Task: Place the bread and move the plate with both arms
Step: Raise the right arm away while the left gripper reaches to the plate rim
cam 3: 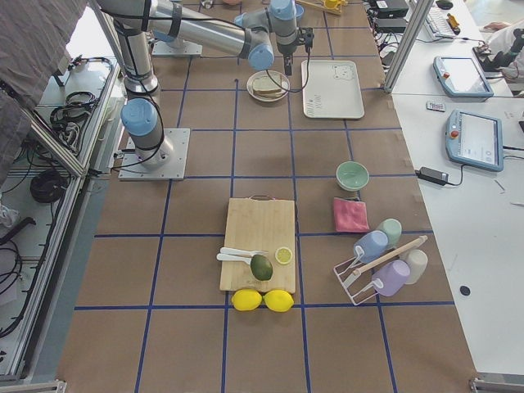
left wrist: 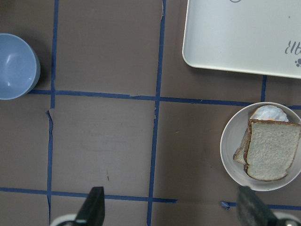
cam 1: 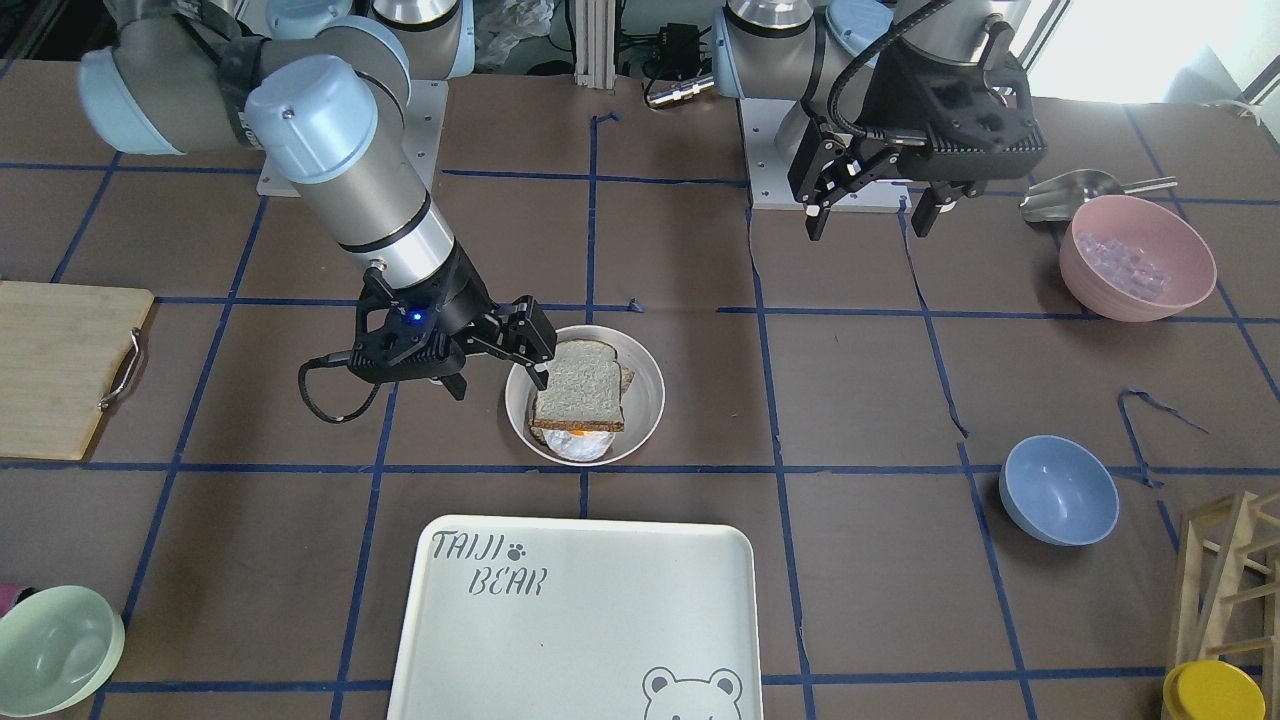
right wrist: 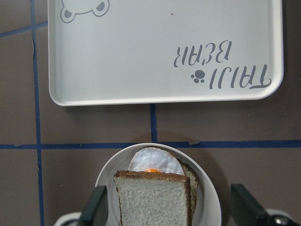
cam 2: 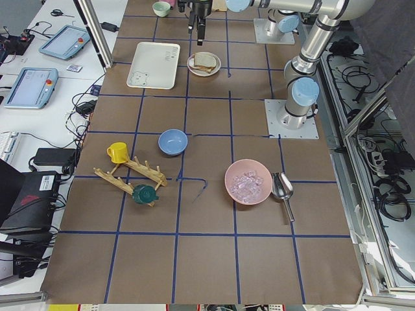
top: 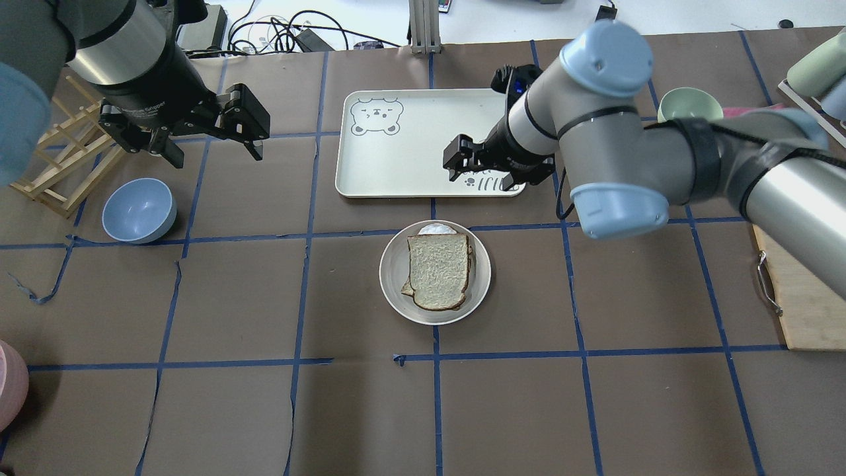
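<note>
Right gripper (cam 1: 498, 380) wide open above the plate (top: 391, 277) rim, bread (top: 438, 271) lying inside the plate over an egg (right wrist: 150, 162), tray (top: 396, 158) edge near, narrow gap between, left gripper (cam 1: 868, 225) open, well apart.

The surface (top: 264, 410) wears matt brown paper, lined with blue tape (top: 231, 362) torn in places. The plate (top: 391, 264) is smooth with a soft sheen; the bread (top: 437, 271) shows a rough, porous crumb. The tray (cam 1: 600, 620) looks smooth and matt. The cutting board (cam 1: 50, 370) is pale wood with a metal handle (cam 1: 127, 368).
</note>
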